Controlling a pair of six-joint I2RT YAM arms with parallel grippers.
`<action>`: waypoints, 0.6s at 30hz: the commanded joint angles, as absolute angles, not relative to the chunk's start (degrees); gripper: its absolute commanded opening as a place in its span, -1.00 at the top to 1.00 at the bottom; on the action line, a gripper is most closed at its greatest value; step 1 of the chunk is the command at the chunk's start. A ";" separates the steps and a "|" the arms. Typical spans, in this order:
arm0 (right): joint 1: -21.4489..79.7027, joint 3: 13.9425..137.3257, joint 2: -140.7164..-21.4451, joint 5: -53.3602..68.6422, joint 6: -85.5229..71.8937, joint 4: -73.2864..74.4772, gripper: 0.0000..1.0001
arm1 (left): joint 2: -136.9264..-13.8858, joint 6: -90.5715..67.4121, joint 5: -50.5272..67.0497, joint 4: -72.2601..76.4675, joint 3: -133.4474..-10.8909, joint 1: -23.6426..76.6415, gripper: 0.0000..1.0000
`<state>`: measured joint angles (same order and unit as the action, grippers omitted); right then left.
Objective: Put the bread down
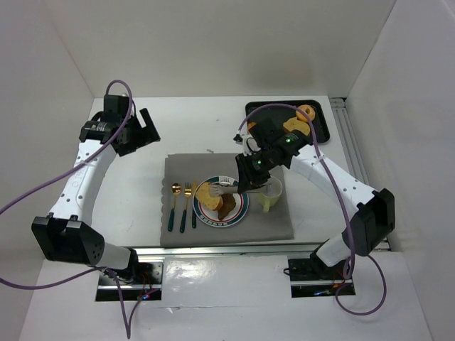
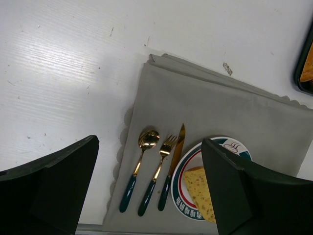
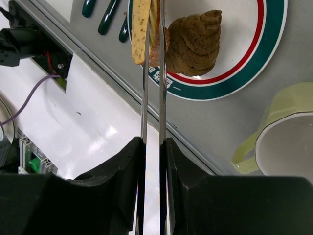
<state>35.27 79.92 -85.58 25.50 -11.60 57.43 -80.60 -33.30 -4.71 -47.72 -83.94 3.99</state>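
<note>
My right gripper (image 1: 250, 177) (image 3: 152, 147) is shut on thin metal tongs (image 3: 152, 98). The tongs' tips pinch a yellow speckled bread slice (image 3: 141, 27) on edge at the left side of the striped plate (image 1: 242, 212) (image 3: 254, 63). A brown bun (image 3: 195, 41) lies on the plate beside it. The slice also shows in the top view (image 1: 207, 192) and in the left wrist view (image 2: 199, 190). My left gripper (image 1: 139, 131) (image 2: 150, 193) is open and empty, high above the table's left side.
A grey placemat (image 1: 277, 224) holds the plate, a gold spoon (image 2: 142, 166), fork (image 2: 161, 169) and knife (image 2: 175, 164) on its left, and a pale green cup (image 1: 271, 193) (image 3: 281, 142) on its right. A black tray (image 1: 264, 108) with pastries (image 1: 306, 112) stands at the back right.
</note>
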 commanded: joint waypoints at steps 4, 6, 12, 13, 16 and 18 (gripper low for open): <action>36.12 82.79 -86.31 24.52 -11.07 58.45 0.00 | -79.80 -33.93 -3.87 -46.23 -82.62 3.87 -0.99; 36.12 83.49 -86.31 23.99 -11.07 58.97 -0.12 | -79.80 -33.93 -3.87 -46.23 -82.62 3.87 -0.99; 36.12 89.89 -86.84 20.41 -11.07 60.90 -0.15 | -80.33 -33.93 -3.34 -45.70 -82.62 3.87 -0.99; 36.12 90.87 -86.84 19.43 -11.07 60.91 -0.15 | -80.33 -33.93 -3.34 -45.70 -82.62 3.87 -0.99; 35.07 94.55 -86.84 15.66 -11.60 61.52 -0.15 | -80.33 -33.93 -2.81 -45.70 -82.62 3.87 -0.99; 32.36 95.88 -86.84 13.55 -11.60 62.05 -0.12 | -80.33 -33.93 -2.81 -45.70 -82.62 3.87 -0.99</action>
<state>34.94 91.77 -87.26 18.37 -11.49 60.18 -80.60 -33.32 -3.70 -47.33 -82.74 3.99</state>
